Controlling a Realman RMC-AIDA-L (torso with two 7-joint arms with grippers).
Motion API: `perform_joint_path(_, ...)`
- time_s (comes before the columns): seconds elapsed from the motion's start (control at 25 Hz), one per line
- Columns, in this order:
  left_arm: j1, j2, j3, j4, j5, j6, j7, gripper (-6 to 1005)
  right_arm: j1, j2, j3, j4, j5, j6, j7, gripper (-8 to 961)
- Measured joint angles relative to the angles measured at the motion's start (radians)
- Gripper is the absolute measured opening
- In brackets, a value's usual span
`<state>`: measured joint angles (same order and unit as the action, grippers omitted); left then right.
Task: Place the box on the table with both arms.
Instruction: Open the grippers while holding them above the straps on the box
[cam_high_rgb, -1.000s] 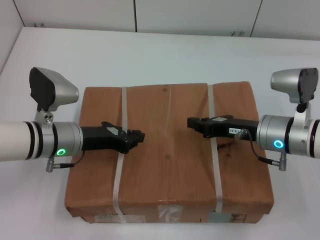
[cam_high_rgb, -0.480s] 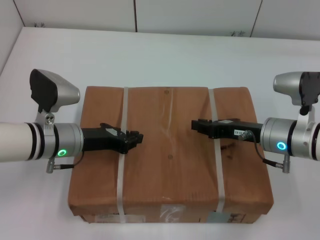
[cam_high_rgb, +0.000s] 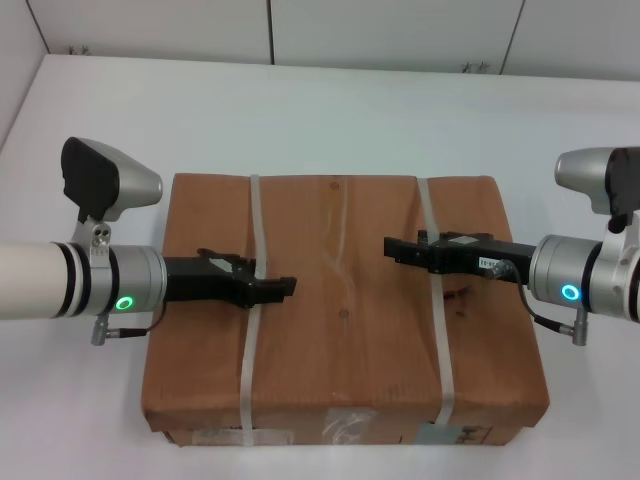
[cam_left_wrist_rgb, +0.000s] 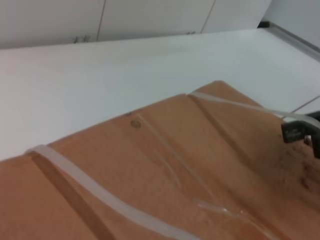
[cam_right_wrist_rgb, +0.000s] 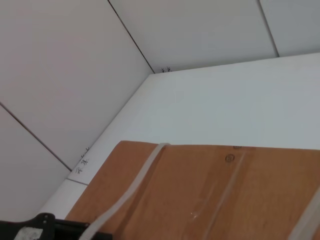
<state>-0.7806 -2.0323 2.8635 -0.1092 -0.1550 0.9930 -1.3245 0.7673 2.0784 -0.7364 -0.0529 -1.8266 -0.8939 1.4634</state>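
Since 1 second ago both pincers have been opening. Lying flat on the white table (cam_high_rgb: 330, 110), the box (cam_high_rgb: 340, 300) carries 2 straps. Left pincer (cam_high_rgb: 285, 288) is about half open over its top; right pincer (cam_high_rgb: 392, 247) is over it too, spread unclear.

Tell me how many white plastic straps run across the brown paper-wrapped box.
2. One white plastic strap crosses the large brown paper-wrapped box on the robot's left, under the left gripper; the other strap crosses on the right, under the right gripper.
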Motion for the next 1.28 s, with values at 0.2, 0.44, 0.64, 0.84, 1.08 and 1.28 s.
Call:
perform_joint_path(0.2,-0.003,0.0,0.001,-0.004,0.012,-0.001,-0.005,578,-0.001,0.0,0.0,0.004,0.001,0.023,0.003,614)
perform_joint_path(0.44,0.002,0.002,0.001,-0.004,0.01,0.004,0.002,630,-0.022,0.0,0.036,0.003,0.002,0.064,0.002,844)
perform_joint_path(0.64,0.004,0.004,0.001,-0.008,0.007,-0.003,-0.003,630,-0.035,0.0,0.043,-0.004,0.002,0.082,-0.002,881)
perform_joint_path(0.84,0.007,0.008,0.0,-0.01,0.006,-0.022,-0.004,629,-0.042,0.0,0.054,-0.015,0.002,0.085,-0.006,880)
perform_joint_path(1.08,0.013,0.023,-0.001,-0.011,0.005,-0.013,-0.006,631,-0.071,0.0,0.077,-0.055,0.002,0.063,-0.001,878)
perform_joint_path(1.28,0.016,0.038,-0.005,-0.011,0.004,0.018,-0.008,629,-0.091,0.0,0.078,-0.078,0.02,0.034,-0.003,876)
